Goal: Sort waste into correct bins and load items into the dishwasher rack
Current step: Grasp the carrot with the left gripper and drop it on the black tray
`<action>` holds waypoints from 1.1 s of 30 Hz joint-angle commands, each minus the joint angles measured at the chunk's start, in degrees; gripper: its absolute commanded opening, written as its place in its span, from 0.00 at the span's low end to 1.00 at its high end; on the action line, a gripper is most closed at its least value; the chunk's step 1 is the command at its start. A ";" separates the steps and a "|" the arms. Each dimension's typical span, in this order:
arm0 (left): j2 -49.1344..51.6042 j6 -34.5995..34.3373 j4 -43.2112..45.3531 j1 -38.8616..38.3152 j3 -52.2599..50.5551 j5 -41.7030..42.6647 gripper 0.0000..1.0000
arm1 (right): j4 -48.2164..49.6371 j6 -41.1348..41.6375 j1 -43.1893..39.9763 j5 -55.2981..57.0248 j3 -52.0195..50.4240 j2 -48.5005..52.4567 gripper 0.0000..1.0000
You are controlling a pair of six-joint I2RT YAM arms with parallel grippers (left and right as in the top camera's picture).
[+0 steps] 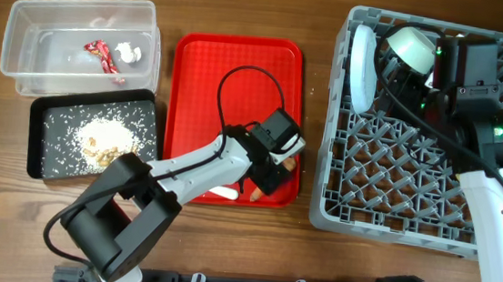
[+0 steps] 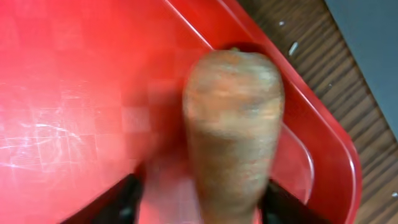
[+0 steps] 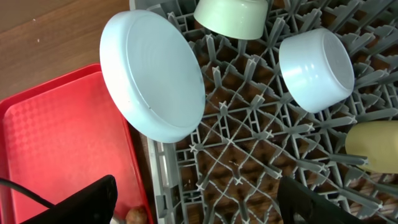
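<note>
The left gripper (image 1: 274, 168) is hovering low over the near right corner of the red serving tray (image 1: 197, 81), its dark fingers (image 2: 127, 200) sitting on either side of the orange carrot (image 2: 233, 124). The left wrist view is blurring badly and cutting the fingers off at the bottom edge, so I cannot tell whether they are pressing on the carrot or standing loose. The arm is hiding most of the white plastic spoon (image 1: 225, 193) lying on the same tray. The right gripper (image 3: 198, 186) is hanging spread wide and empty over the dishwasher rack (image 1: 394, 185), where the white plate (image 3: 152, 84) is leaning on edge beside the pale green bowl (image 3: 231, 15), the pale blue bowl (image 3: 317, 68) and a yellow cup (image 3: 373, 146) that the frame is cropping. The red wrapper (image 1: 100, 53) and white scrap (image 1: 128, 54) are lying in the clear tub (image 1: 21, 61); rice crumbs (image 1: 106, 137) are filling the black tray (image 1: 36, 154).
</note>
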 commanded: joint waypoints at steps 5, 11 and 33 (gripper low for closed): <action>1.88 -1.01 -2.38 -0.11 -0.20 -2.97 0.41 | -0.24 0.28 -0.24 0.81 -0.42 0.81 0.84; -8.00 -6.21 -2.84 1.68 1.31 -8.31 0.27 | -0.94 0.17 -0.24 0.81 -0.42 0.81 0.84; -26.25 -27.02 -18.25 66.55 1.09 -8.70 0.19 | -1.31 0.22 -0.24 0.79 -0.42 0.81 0.84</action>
